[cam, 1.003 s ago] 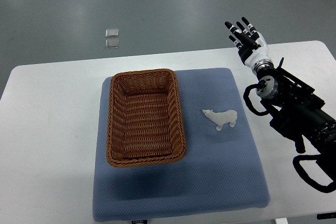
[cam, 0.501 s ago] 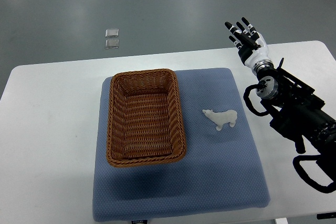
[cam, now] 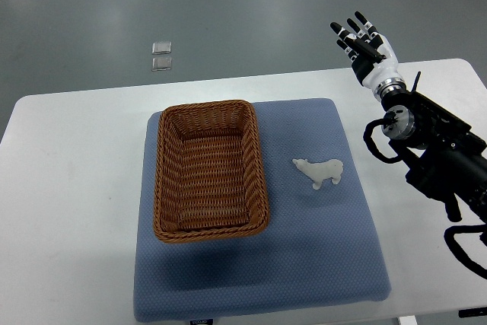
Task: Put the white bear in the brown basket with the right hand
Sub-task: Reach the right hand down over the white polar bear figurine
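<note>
1. The white bear [cam: 321, 172] stands on the blue mat [cam: 304, 264], to the right of the brown basket [cam: 210, 170] and apart from it, with a strip of bare mat between them. Its head points left, toward the basket.

2. The brown basket is a rectangular wicker one, sitting upright on the left half of the mat with its long side running away from the robot. Nothing shows inside it — only the woven bottom.

3. The blue mat is spread over the middle of the white table [cam: 68, 188]; both the bear and the basket rest on it, and bare tabletop shows to either side.

4. The right hand [cam: 365, 47] is raised beyond the far right edge of the table, well apart from the bear. Its fingers are spread and extended, holding nothing — the dark fingertips point up and away from the robot. The black arm behind it comes in from the right edge of the picture over the table's right side.

5. On the grey floor beyond the table, two small clear squares [cam: 161, 56] lie one just behind the other.
</note>
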You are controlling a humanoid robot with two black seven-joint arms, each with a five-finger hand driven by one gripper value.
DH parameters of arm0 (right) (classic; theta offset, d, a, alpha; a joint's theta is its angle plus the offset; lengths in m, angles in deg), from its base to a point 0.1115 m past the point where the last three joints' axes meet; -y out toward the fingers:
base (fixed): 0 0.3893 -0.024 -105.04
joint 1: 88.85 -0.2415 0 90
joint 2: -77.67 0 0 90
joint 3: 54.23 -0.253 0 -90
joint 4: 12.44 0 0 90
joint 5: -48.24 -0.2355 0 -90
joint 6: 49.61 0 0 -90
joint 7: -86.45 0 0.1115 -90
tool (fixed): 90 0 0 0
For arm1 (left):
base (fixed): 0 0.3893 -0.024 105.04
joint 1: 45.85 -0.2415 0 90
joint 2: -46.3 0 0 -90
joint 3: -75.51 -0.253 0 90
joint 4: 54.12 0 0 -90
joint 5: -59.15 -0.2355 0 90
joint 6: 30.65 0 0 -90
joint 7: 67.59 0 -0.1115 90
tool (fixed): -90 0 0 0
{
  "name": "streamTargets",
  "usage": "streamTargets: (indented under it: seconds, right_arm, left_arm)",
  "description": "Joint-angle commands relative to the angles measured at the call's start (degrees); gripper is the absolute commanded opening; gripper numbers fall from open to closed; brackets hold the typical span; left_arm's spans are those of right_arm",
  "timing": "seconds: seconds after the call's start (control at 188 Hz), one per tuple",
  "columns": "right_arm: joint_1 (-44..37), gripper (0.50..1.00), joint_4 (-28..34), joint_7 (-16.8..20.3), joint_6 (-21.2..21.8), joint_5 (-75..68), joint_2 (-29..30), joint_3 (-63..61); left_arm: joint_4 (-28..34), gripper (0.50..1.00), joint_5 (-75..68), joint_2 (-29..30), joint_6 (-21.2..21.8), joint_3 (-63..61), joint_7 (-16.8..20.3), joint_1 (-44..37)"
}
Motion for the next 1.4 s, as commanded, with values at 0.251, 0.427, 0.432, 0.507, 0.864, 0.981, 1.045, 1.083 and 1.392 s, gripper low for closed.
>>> streamTargets:
  seconds: [0.251,0.427,0.432,0.507,0.864,0.981,1.045,1.083,1.392]
  right_arm:
    - [-7.47,0.917,10.65,0.15,-4.26,11.15,-11.80,24.76]
    - [-13.62,0.919,13.54,0.15,-0.49,23.53,-18.13,36.97]
    - [-13.63,0.919,13.55,0.15,-0.48,23.54,-18.13,36.98]
    - [-16.00,0.919,16.54,0.15,2.95,29.87,-21.03,40.67]
    - [-32.87,0.917,32.44,0.68,12.00,55.17,-29.64,60.08]
    - [-37.09,0.917,35.43,1.12,12.88,56.59,-29.73,64.57]
    - [-37.97,0.919,35.87,1.38,14.28,56.50,-29.73,64.66]
    - [-38.06,0.919,36.22,1.38,15.07,56.59,-29.64,64.66]
    - [-35.16,0.919,38.60,6.83,15.87,56.32,-27.80,64.57]
  left_arm:
    - [0.00,1.000,0.01,0.00,0.00,0.00,0.00,0.07]
    - [0.00,1.000,0.01,0.00,0.00,0.09,0.00,0.07]
    - [0.00,1.000,0.01,0.00,0.00,0.09,0.00,0.07]
    - [0.00,1.000,0.01,0.00,0.00,0.09,0.00,0.07]
    - [0.00,1.000,0.01,0.00,0.00,0.09,0.00,0.07]
    - [0.00,1.000,0.01,0.00,0.00,0.00,0.00,0.07]
    - [0.00,1.000,0.01,0.00,0.00,0.00,0.00,0.07]
    - [0.00,1.000,0.01,0.00,0.00,0.00,0.00,0.07]
    - [0.00,1.000,0.01,0.00,0.00,0.09,0.00,0.07]
